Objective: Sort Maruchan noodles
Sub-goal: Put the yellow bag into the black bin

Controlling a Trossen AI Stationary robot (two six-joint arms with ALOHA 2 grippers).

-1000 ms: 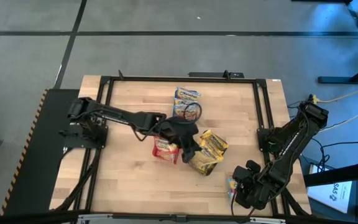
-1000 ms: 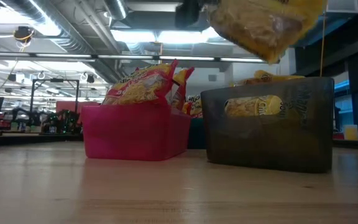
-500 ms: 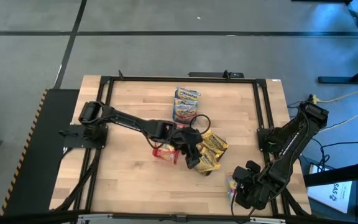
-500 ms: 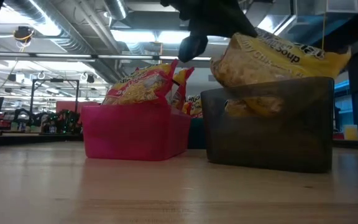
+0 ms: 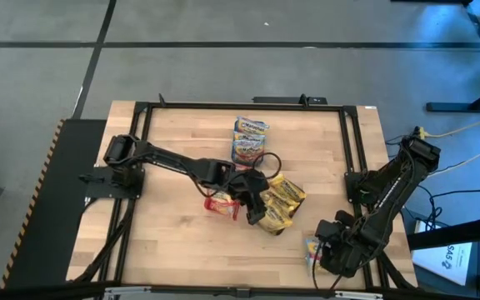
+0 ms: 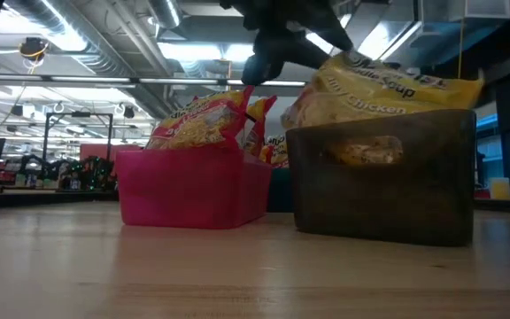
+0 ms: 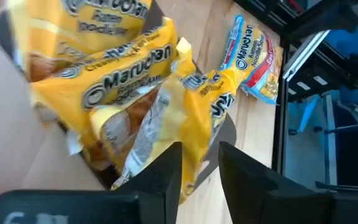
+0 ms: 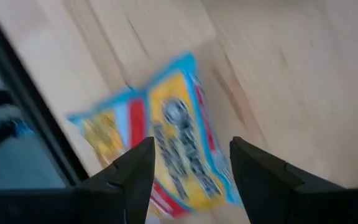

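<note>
A smoky grey tray [image 6: 379, 195] holds a heap of yellow Maruchan packets [image 5: 280, 202]. The top yellow packet [image 6: 379, 84] lies across the tray's rim. My left gripper [image 7: 201, 177] hangs open just above it, one finger on each side of the packet's near end. A pink tray [image 6: 193, 190] beside it holds red packets [image 6: 197, 124]. A blue-and-pink packet [image 8: 166, 143] lies flat on the table near the right front corner. My right gripper [image 8: 191, 168] stands open right above it, pointing down. My left gripper stands open with the top yellow packet's crimped end [image 7: 194, 146] between its fingers, coming slanting down from the table's left. Whether a finger touches the packet I cannot tell. The packet rests on the heap in the grey tray.
Two more blue-and-pink packets [image 5: 248, 137] lie at the table's far middle. A black frame [image 5: 352, 158] runs around the wooden tabletop. Bare wood lies toward the near left [image 5: 165, 250].
My left gripper has come down toward the grey tray with the yellow packet. The packet hung tilted high above the tray a second ago. It now lies flatter on top of the heap, across the tray's rim.
</note>
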